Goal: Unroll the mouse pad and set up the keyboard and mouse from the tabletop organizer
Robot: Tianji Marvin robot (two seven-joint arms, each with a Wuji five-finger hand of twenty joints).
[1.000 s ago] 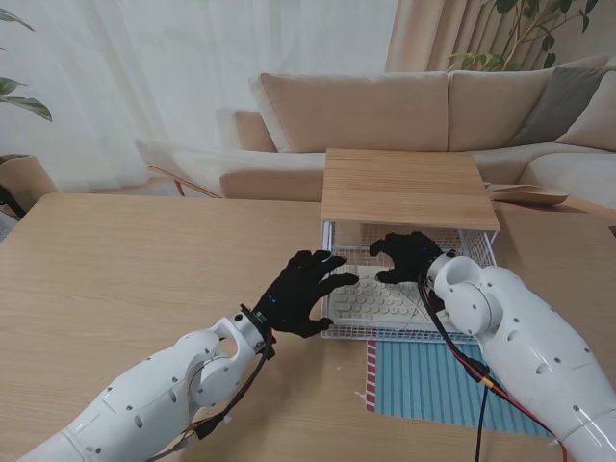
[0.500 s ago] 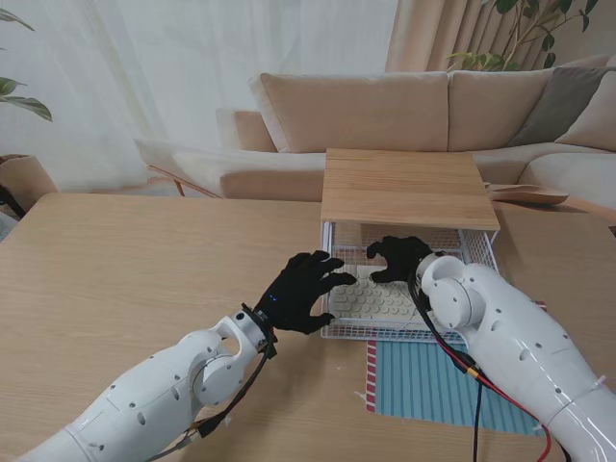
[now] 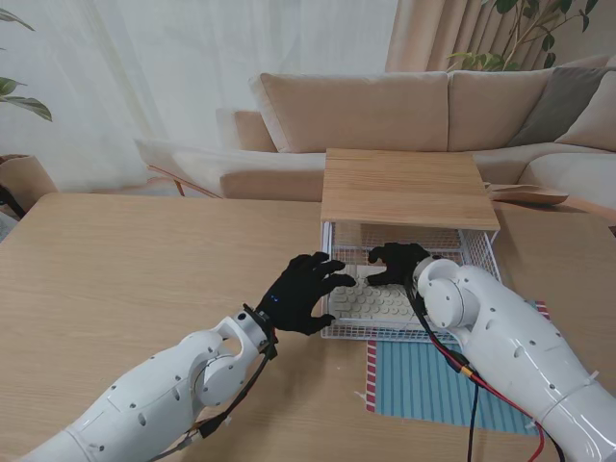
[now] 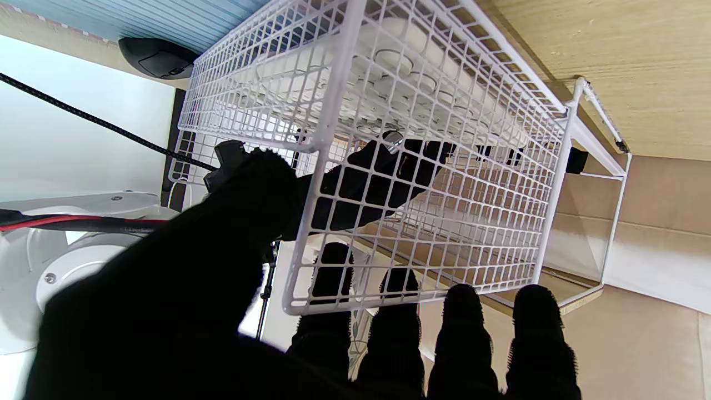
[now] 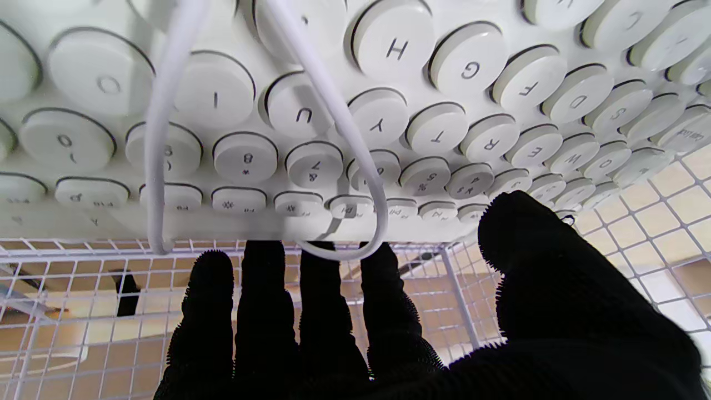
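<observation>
Right now I see the keyboard (image 3: 377, 299), white with round keys, lying in the wire basket (image 3: 478, 253) under the organizer's wooden top (image 3: 407, 186), a white cable (image 5: 344, 130) looped across it. My right robot hand (image 3: 397, 262) reaches past its far edge, fingers spread, holding nothing. My left robot hand (image 3: 300, 292), also spread and empty, rests against the basket's left wall. The striped mouse pad (image 3: 438, 382) lies just nearer to me on the desk (image 3: 144, 279).

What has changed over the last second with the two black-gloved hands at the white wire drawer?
The right hand crept slightly left and down over the white round-key keyboard; its forearm swung left too. It grips nothing yet. The left hand stayed at the white wire drawer corner; the keyboard, the wooden-topped organizer and the blue striped mouse pad did not move.
</observation>
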